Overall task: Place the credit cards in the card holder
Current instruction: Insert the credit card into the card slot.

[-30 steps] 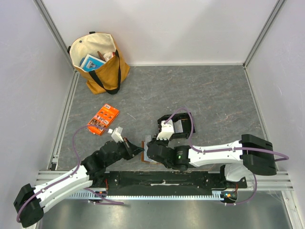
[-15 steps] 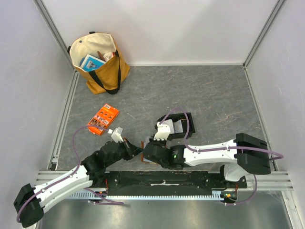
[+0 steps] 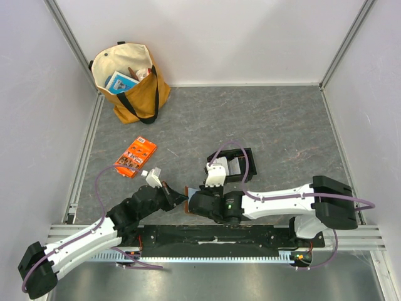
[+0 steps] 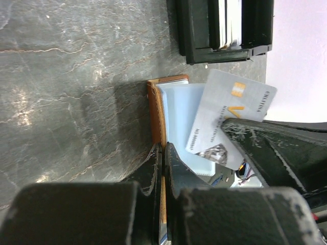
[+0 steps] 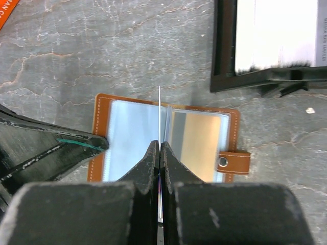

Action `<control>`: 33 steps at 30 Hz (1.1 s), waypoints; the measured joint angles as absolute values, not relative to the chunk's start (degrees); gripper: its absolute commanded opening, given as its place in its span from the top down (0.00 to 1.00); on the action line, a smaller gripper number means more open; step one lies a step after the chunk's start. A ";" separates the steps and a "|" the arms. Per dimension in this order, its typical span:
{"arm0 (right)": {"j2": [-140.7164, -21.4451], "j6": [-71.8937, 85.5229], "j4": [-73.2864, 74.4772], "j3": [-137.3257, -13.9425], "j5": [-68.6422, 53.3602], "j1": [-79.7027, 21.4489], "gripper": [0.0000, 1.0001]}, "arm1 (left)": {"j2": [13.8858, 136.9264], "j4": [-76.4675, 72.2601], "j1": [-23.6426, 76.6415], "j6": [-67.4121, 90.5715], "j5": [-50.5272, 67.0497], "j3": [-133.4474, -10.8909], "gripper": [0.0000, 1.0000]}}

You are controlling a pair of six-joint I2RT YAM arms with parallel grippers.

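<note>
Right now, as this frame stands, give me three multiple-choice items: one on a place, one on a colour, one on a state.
1. Relative to the card holder, the black tray lies:
A. nearer the arm bases
B. farther from the arm bases
C. on top of it

2. The card holder's cover is:
A. brown
B. green
C. red

3. The right fingers are:
A. spread and empty
B. shut on the tray
C. shut on a card

Answers:
1 B, the top view shows the tray just past the holder.
2 A, its stitched border and clasp tab are brown.
3 C, the right wrist view shows a thin card edge-on between them.
</note>
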State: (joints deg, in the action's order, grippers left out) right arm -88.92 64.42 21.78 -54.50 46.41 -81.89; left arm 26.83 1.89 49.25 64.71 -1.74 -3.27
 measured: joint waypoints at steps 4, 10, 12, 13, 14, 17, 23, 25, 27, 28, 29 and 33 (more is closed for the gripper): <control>-84.58 62.94 20.18 -50.63 44.27 -80.51 1.00 | 26.70 3.42 49.25 64.71 -2.85 -3.25 0.98; -81.06 60.36 11.25 -41.30 33.56 -72.90 1.00 | 26.72 4.38 49.25 64.69 -3.11 -3.25 0.98; -81.10 60.07 9.13 -39.07 30.28 -71.40 1.00 | 26.92 4.40 49.25 64.69 -3.16 -3.25 0.98; -81.06 59.92 7.38 -38.26 29.15 -71.07 1.00 | 27.07 4.43 49.25 64.69 -3.22 -3.25 0.98; -80.90 59.83 4.75 -37.30 27.53 -70.76 1.00 | 27.24 4.45 49.25 64.69 -3.38 -3.25 0.98; -80.05 59.68 -2.09 -34.22 22.83 -69.87 1.00 | 27.99 4.78 49.25 64.71 -3.95 -3.25 0.98; -78.08 59.70 -6.92 -31.51 18.31 -68.07 1.00 | 29.61 7.53 49.25 64.71 -4.69 -3.25 0.98; -76.25 59.55 -7.31 -31.22 17.41 -67.24 1.00 | 29.65 7.86 49.25 64.71 -4.67 -3.25 0.98; -74.61 59.20 -7.51 -31.20 17.02 -66.50 1.00 | 29.65 7.88 49.25 64.71 -4.69 -3.25 0.98; -73.49 59.05 -7.38 -31.20 17.08 -66.24 1.00 | 29.67 7.90 49.25 64.71 -4.69 -3.22 0.98; -72.62 58.96 -7.29 -31.20 17.21 -66.00 1.00 | 29.69 7.90 49.25 64.71 -4.69 -3.25 0.98; -71.50 58.92 -8.99 -31.18 15.51 -64.99 1.00 | 29.76 8.05 49.25 64.71 -4.69 -3.22 0.98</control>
State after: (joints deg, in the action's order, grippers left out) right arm -71.50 58.92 -8.99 -31.18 15.51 -64.99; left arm 29.76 8.05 49.25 64.71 -4.69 -3.22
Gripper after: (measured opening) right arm 0.010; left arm 0.033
